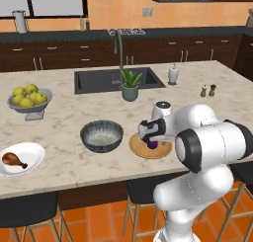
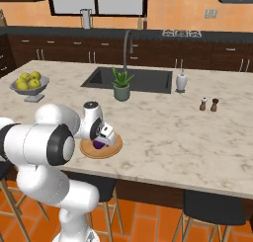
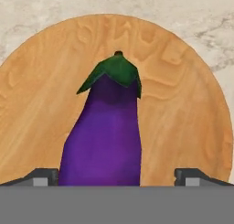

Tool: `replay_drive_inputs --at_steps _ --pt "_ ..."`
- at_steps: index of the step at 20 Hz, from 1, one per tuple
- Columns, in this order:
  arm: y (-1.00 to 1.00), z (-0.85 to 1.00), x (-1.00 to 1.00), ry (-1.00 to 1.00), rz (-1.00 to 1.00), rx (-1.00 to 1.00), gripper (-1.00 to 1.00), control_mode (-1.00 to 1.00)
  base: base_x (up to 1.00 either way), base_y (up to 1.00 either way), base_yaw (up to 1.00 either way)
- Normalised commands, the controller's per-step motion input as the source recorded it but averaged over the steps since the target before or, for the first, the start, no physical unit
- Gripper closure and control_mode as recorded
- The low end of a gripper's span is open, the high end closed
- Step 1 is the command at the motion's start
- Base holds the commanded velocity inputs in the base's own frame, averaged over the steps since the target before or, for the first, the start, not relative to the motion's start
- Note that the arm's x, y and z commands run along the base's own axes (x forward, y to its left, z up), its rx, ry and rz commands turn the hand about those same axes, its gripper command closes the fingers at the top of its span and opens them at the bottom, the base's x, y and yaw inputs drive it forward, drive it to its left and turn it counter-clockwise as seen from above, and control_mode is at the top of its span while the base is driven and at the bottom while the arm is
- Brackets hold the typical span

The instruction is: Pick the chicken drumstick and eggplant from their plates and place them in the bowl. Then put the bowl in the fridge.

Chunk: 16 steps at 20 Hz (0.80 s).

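Note:
A glossy purple eggplant [image 3: 107, 127] with a green cap lies on the tan wooden plate [image 3: 183, 104]. My gripper [image 3: 116, 177] is open just above it, one fingertip [image 3: 43, 176] on each side of the eggplant. From the base views the hand hangs low over the wooden plate [image 1: 141, 148] and hides most of the eggplant [image 1: 152, 144] [image 2: 99, 143]. The dark speckled bowl [image 1: 101, 135] stands just left of that plate. The chicken drumstick [image 1: 14, 160] lies on the white plate [image 1: 29, 152] at the counter's left front. The fridge is out of view.
A grey pedestal bowl of yellow-green fruit [image 1: 28, 100] stands at the left rear. A potted plant [image 1: 130, 85] sits before the sink [image 1: 99, 80]. A white dispenser [image 1: 173, 74] and two shakers [image 1: 207, 91] stand to the right. Stools [image 1: 29, 211] line the front edge.

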Motion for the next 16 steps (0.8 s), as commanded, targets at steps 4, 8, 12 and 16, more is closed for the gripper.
replay_drive_inputs --at_steps 4,8,12,16 --pt "0.0 -0.36 0.05 0.0 0.0 0.0 -1.0 -1.0 0.0 0.0 0.0" --pt "0.0 -0.04 0.0 0.0 0.0 0.0 1.0 -1.0 0.0 0.0 0.0" --pt "-0.03 0.12 -0.14 0.0 0.0 0.0 1.0 -1.0 0.0 0.0 0.0" --pt "0.23 0.94 -0.24 -0.01 0.0 0.0 1.0 -1.0 0.0 0.0 0.0"
